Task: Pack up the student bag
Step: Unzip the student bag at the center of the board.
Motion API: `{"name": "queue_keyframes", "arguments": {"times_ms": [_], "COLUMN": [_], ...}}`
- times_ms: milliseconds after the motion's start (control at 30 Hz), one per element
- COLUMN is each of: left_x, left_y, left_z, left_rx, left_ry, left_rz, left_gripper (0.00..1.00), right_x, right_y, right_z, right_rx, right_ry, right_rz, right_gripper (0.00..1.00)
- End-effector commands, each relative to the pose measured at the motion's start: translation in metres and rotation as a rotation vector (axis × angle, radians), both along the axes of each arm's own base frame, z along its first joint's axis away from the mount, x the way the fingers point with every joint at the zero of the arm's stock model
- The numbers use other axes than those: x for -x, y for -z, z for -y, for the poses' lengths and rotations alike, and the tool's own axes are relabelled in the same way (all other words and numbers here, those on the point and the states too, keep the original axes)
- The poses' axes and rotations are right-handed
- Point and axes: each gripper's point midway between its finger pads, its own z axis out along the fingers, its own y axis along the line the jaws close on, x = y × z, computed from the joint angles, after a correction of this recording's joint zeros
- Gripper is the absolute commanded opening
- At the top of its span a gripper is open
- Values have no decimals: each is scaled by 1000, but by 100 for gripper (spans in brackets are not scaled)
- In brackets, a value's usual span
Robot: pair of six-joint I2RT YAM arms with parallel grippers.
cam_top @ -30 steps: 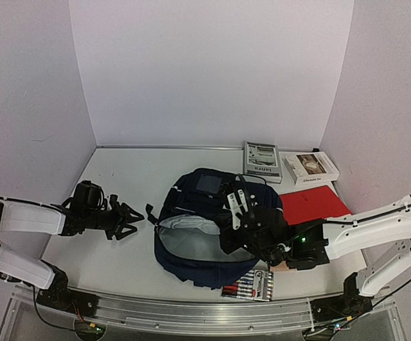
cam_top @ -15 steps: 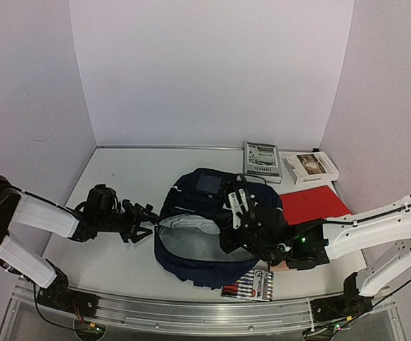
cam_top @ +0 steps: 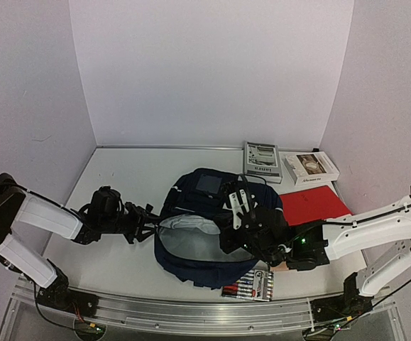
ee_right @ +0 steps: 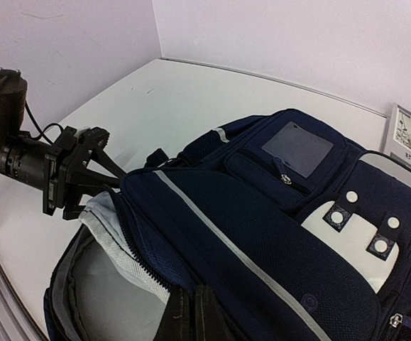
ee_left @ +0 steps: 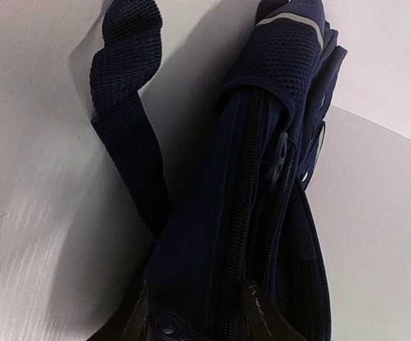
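Student bag is being opened: flap pinched by right gripper; left-side rim straddled by left gripper, grip cannot be told; clamping needed.

The bag lies in the middle of the table, its opening towards the front left and its pockets towards the back. A pack of markers lies just in front of the bag, near the table's front edge. A folder lies flat to the right of the bag. Behind the folder, along the back wall, a book and a box sit side by side, the book on the left. The left gripper is at the bag's left edge, with the rim between its fingers. The right gripper is at the rim on the bag's right side, above the opening.
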Motion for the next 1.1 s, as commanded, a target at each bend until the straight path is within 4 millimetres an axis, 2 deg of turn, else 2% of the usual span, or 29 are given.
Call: {"name": "queue_keyframes", "arguments": {"times_ms": [0,233,500,867,1067], "left_x": [-16,-23,-34,-54,-73], "left_y": [-18,-14,-6,0,8], "left_z": [8,5,7,16,0], "left_rx": [46,15,-28,-16,-62], "left_ry": [-31,-57,-69,-72,-112], "left_rz": [58,65,79,94,89], "left_gripper": [34,19,1,0,0], "right_x": [-10,-7,1,20,35], "right_y": [-27,-31,-45,-67,-78], "right_z": [9,7,-4,-16,-30], "right_rx": [-99,-104,-131,-136,-111], "right_ry": [70,43,-33,-145,-198], "right_rz": [37,36,26,9,22], "right_gripper": [0,0,0,0,0]}}
